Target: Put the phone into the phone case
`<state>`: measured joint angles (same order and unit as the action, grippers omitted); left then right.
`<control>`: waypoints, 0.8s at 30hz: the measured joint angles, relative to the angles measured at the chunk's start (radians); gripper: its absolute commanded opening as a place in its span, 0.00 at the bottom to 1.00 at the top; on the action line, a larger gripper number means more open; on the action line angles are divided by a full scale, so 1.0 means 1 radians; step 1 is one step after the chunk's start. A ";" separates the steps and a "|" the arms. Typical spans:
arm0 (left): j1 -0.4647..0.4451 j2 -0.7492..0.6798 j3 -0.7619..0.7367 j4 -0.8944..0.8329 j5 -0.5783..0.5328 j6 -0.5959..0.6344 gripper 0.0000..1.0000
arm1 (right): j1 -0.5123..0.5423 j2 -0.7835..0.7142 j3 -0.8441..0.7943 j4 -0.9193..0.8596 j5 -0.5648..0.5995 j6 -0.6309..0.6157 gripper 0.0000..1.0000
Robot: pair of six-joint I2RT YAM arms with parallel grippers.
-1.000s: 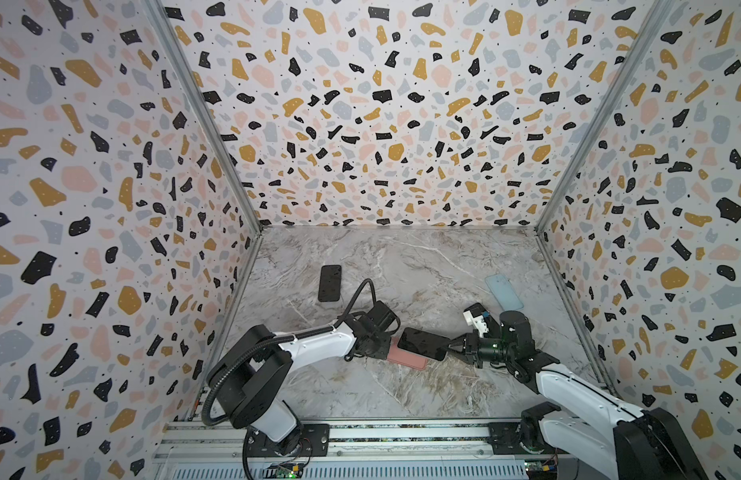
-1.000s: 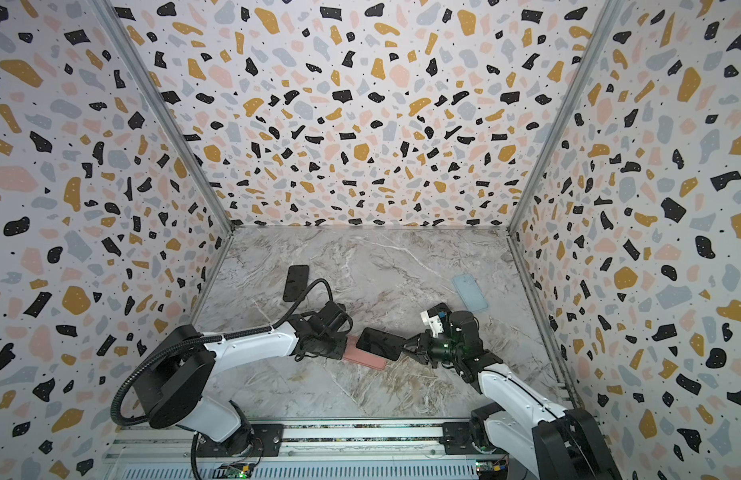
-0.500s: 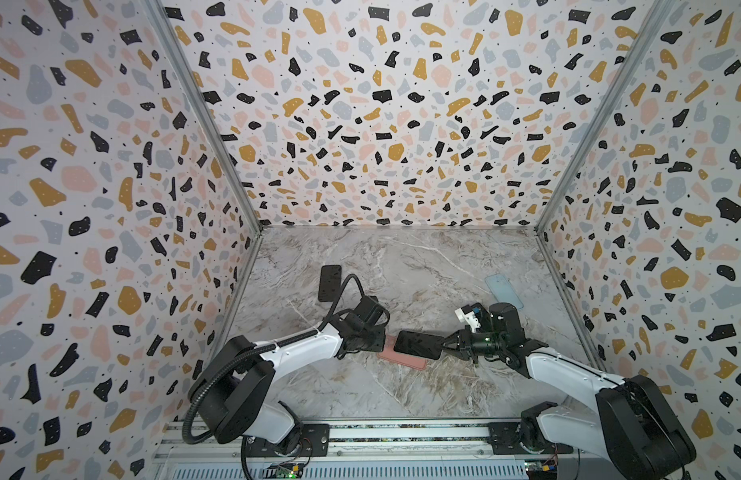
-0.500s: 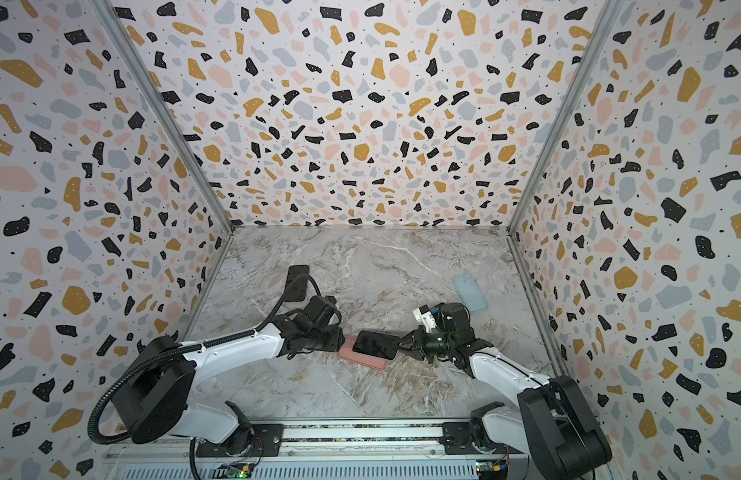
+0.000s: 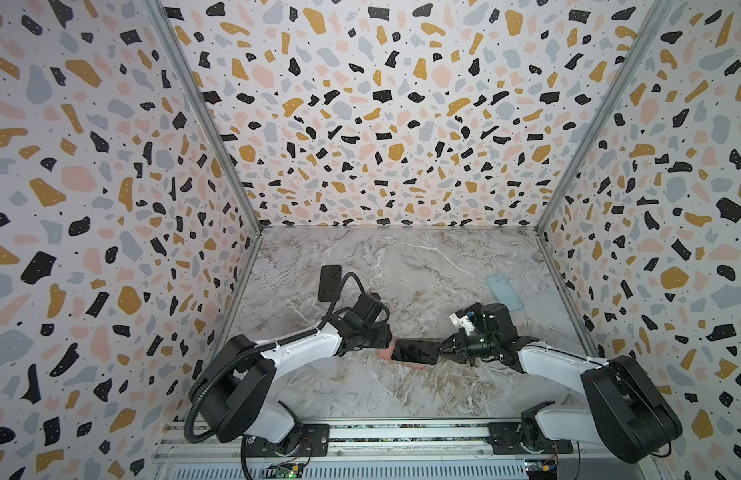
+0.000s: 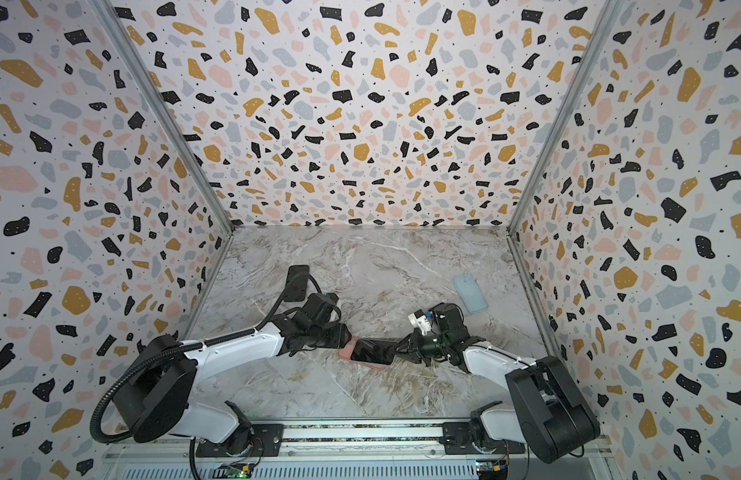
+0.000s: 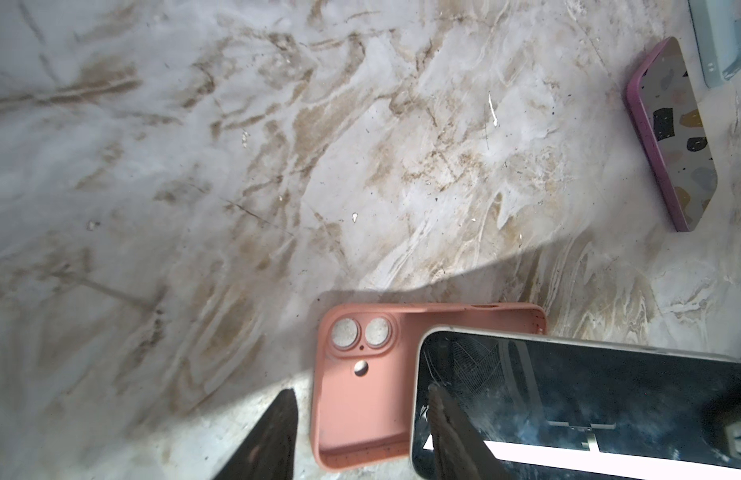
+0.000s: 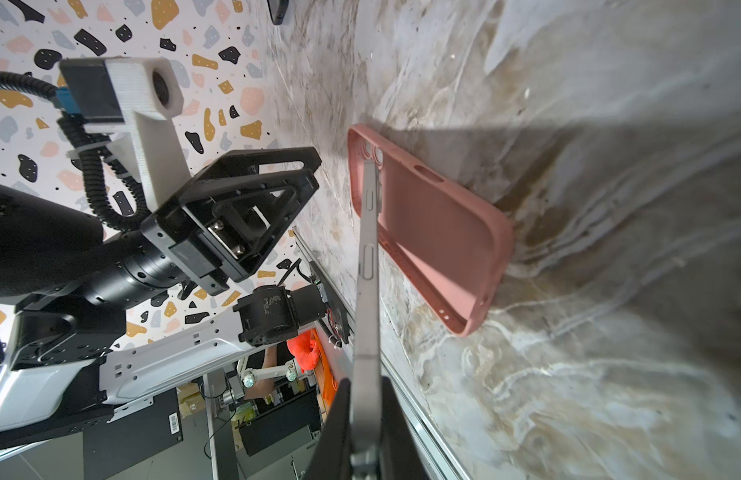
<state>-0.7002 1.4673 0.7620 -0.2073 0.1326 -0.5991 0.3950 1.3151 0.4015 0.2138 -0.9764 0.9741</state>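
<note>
Right gripper (image 5: pixel 441 351) (image 8: pixel 364 382) is clamped on one short end of the phone (image 5: pixel 414 351) (image 8: pixel 368 266). The phone is screen up and sits at a slant over the pink phone case (image 5: pixel 383 354) (image 8: pixel 439 232). The case lies open side up on the marble table (image 5: pixel 402 270), near the middle front. In the right wrist view the phone shows edge-on. Its gripped end is clear of the case and its far end is down by the camera cut-outs; contact there cannot be told. In the left wrist view the phone (image 7: pixel 589 399) covers only part of the case (image 7: pixel 360 415), offset to one side, and its glass is cracked near the corner. Left gripper (image 5: pixel 387 338) (image 7: pixel 360 392) is at the phone's free end with jaws apart, holding nothing. One finger (image 7: pixel 452 432) is over the screen, the other beside the case. A dark phone (image 5: pixel 329 283) (image 7: pixel 672 137) lies far left. A light blue case (image 5: pixel 504 292) lies far right. Both are well apart from the work.
</note>
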 measured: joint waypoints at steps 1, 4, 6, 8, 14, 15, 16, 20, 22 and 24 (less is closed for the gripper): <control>0.000 0.003 -0.002 0.004 0.003 0.000 0.52 | 0.000 0.005 0.000 0.002 0.000 0.000 0.00; 0.003 0.013 -0.007 0.007 0.013 0.000 0.52 | 0.000 0.023 0.000 0.016 0.000 -0.002 0.00; 0.004 0.018 -0.010 0.011 0.019 0.000 0.52 | 0.000 0.035 0.001 0.025 0.001 -0.006 0.00; 0.004 0.023 -0.010 0.012 0.023 0.000 0.53 | 0.000 0.045 0.003 0.026 0.001 -0.012 0.00; 0.004 0.039 -0.010 0.025 0.035 0.000 0.53 | 0.000 0.063 0.015 0.024 0.002 -0.037 0.00; 0.004 0.042 -0.010 0.027 0.038 0.000 0.53 | 0.000 0.066 0.015 0.024 0.002 -0.041 0.00; 0.004 0.044 -0.010 0.029 0.041 0.000 0.53 | 0.000 0.071 0.015 0.024 0.002 -0.045 0.00; 0.004 0.047 -0.010 0.032 0.046 0.000 0.53 | 0.000 0.090 0.029 0.004 0.004 -0.069 0.00; 0.004 0.050 -0.013 0.041 0.048 -0.001 0.53 | 0.000 0.096 0.038 -0.008 0.005 -0.080 0.00; 0.004 0.054 -0.020 0.051 0.051 -0.002 0.53 | 0.000 0.100 0.042 -0.016 0.009 -0.085 0.00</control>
<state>-0.6964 1.5215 0.7422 -0.1562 0.1833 -0.6006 0.3950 1.4151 0.4431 0.1982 -0.9676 0.8886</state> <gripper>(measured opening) 0.528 0.112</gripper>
